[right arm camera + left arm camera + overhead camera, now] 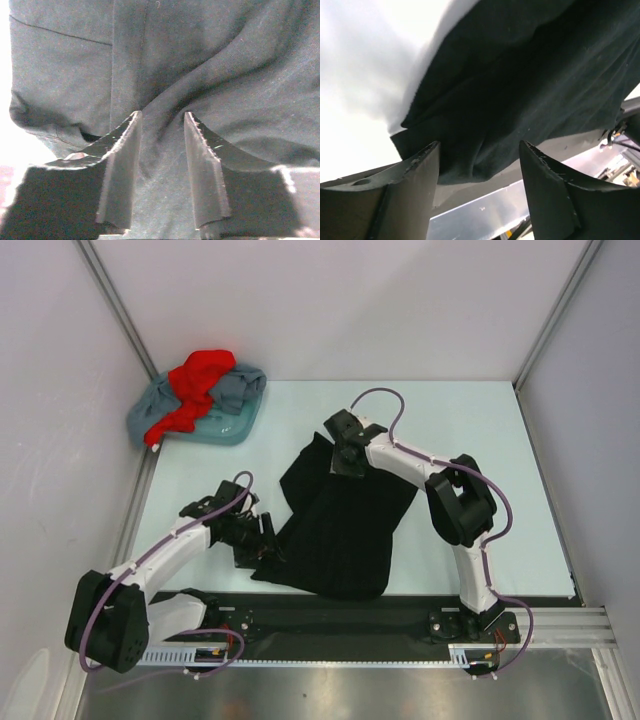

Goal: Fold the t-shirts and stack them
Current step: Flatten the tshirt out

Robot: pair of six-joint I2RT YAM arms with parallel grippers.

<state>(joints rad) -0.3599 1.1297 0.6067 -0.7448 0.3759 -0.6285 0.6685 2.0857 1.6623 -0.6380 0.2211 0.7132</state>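
Cloth work at mid-table: looking down on the black t-shirt [340, 530], lying rumpled and partly spread on the pale table [480, 440] between the two arms, with its near hem reaching toward the table's near edge. Seeing the right gripper [343, 462] sitting on the shirt's far edge. From the right wrist view, finding its fingers [122, 165] drawn close together and closing on a raised ridge of the black fabric, with creases running away from the ridge. Seeing the left gripper [265, 540] sitting low at the shirt's left edge. From the left wrist view, finding its fingers [415, 190] spread wide and gripping nothing, with the shirt's hem sagging just ahead of the tips and neither pad visibly touching it. Noting the other two shirts bunched together in the far left corner, well apart from the black one, with the bright red t-shirt [200, 375] lying draped over the grey-blue t-shirt [215, 420], both unfolded.
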